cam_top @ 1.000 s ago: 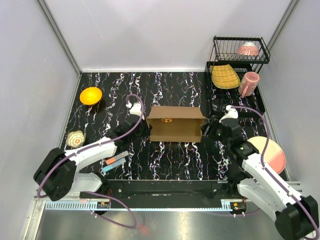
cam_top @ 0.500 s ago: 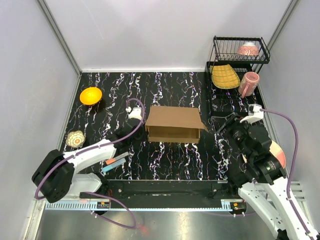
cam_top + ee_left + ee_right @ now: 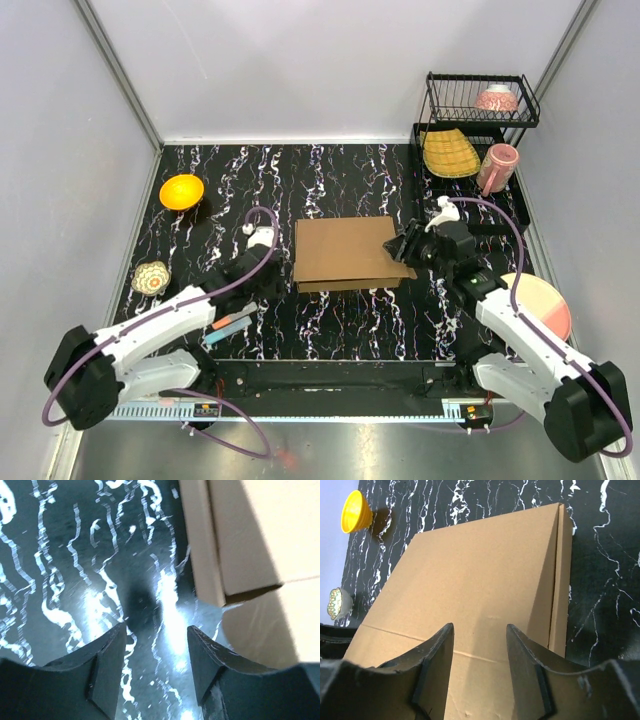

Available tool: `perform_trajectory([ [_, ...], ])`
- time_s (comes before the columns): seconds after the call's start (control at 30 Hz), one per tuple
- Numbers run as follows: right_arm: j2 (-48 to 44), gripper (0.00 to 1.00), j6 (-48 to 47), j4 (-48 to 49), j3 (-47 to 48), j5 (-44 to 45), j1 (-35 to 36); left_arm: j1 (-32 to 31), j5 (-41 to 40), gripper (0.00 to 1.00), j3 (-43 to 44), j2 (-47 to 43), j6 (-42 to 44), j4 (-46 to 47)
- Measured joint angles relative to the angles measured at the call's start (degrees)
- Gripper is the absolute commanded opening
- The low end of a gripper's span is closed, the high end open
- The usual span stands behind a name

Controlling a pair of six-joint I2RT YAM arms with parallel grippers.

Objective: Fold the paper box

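Brown corrugated card at the middle of the black marbled table (image 3: 340,320): the paper box (image 3: 343,252), with its lid (image 3: 480,570) down flat. Stood open a second ago, rear panel upright and the inside showing. Sloped halfway over half a second ago. Now shut into a low slab, front edge towards the arm bases. Judging by that flat top, main fold done, leaving only the seating of flaps and tabs. Cannot confirm a tucked left corner from the blurred left wrist view: just a side-wall end with a dark slot under the top panel, possibly a flap not fully home.

Left gripper (image 3: 268,265) just beside the box's left side and clear of it, jaws spread, only bare table between the fingers (image 3: 107,650). Pinched shut a second ago, so released since and backed off a little. Right gripper (image 3: 400,247) over the box's right edge, jaws likewise spread and empty, fingertips (image 3: 437,650) close over the lid near its crease. Swung out to the right half a second ago and back in since. Well placed, by the look of it, to press the lid down. Nothing held on either side.
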Motion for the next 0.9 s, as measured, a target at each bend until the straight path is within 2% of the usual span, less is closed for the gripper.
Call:
perform_trajectory([
  [0.23,3.54,0.49,0.0,6.6,-2.32,-1.25,0.02,0.0,-4.57,0.57,0.85,-9.29,-2.51,-14.29],
  [0.4,5.6,0.45,0.02,7.72,-4.46,-2.19,0.02,0.0,-11.19,0.58,3.17,-13.53,-6.21,-17.27],
  [0.53,6.29,0.44,0.48,7.69,-5.14,-2.51,0.02,0.04,-10.12,0.59,4.04,-14.95,-6.75,-8.33],
  [0.63,6.19,0.43,1.01,7.61,-6.34,-2.58,0.02,0.04,-5.16,0.57,4.04,-12.48,-7.13,1.51],
  [0.8,5.4,0.43,1.81,5.84,-7.72,-2.6,0.02,0.0,4.07,0.53,3.74,-1.99,-8.68,14.49],
  [0.9,4.48,0.43,1.99,4.74,-8.0,-2.62,0.02,-0.07,8.7,0.49,0.44,4.26,-10.29,20.31],
])
